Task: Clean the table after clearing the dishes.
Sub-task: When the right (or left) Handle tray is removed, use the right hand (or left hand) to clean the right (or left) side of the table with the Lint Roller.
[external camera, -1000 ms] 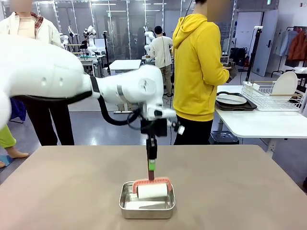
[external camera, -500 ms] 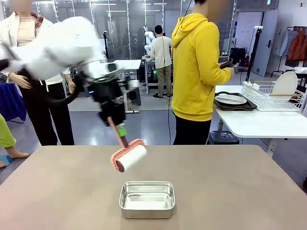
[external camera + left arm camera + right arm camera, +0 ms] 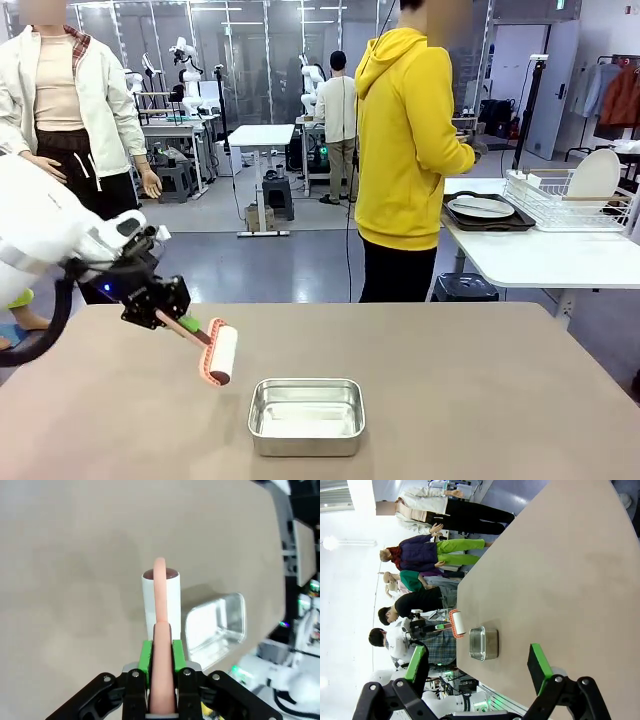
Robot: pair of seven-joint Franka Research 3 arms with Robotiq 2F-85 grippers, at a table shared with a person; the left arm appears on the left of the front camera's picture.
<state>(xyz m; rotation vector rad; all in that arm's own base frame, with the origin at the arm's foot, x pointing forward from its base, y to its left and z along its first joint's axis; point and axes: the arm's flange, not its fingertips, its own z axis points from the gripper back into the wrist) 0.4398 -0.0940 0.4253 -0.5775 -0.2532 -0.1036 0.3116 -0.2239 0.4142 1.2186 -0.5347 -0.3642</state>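
- The left gripper (image 3: 172,320) is clamped on a pink-handled lint roller (image 3: 222,354), whose drum is tilted low over the table (image 3: 480,380), left of the steel pan (image 3: 306,415) near the front edge.
- The right gripper (image 3: 479,662) gapes wide and empty.
- Dishes (image 3: 482,207) rest on a tray (image 3: 500,224) on the white side table (image 3: 540,265).
- Risks: a steep handle could land only one end of the drum, so it skids instead of rolling. A rightward stroke could knock the pan.

light: bright, even | shadows: soft on table (image 3: 480,400) | glare: right wrist backdrop washed white | edges: bent
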